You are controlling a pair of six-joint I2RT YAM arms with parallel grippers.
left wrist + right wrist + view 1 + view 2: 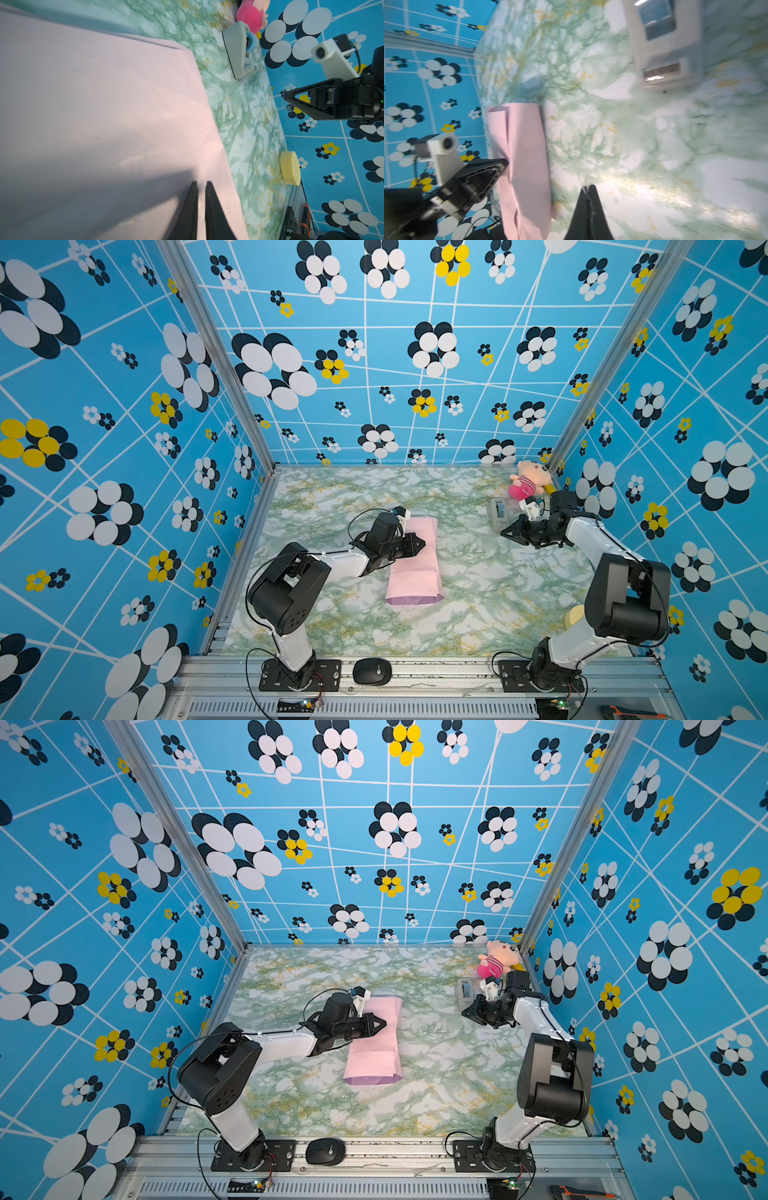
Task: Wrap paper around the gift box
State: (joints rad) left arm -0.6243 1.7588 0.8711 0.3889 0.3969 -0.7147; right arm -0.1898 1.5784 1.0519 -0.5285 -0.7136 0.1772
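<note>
Paper [415, 568], pale pink side out and folded into a long bundle, lies on the bench [490, 597] directly under the left pincer [421, 542], whose tips point across it. The lilac face shows at the end farthest from those tips. In the left wrist view the prongs are all but pressed together, a thin slit between them, pinching nothing. The right pincer [503, 533] is pressed together, well apart from the bundle and just beside the grey tape dispenser [498, 514]. Tiny print on a black part [285, 227] is unreadable.
</note>
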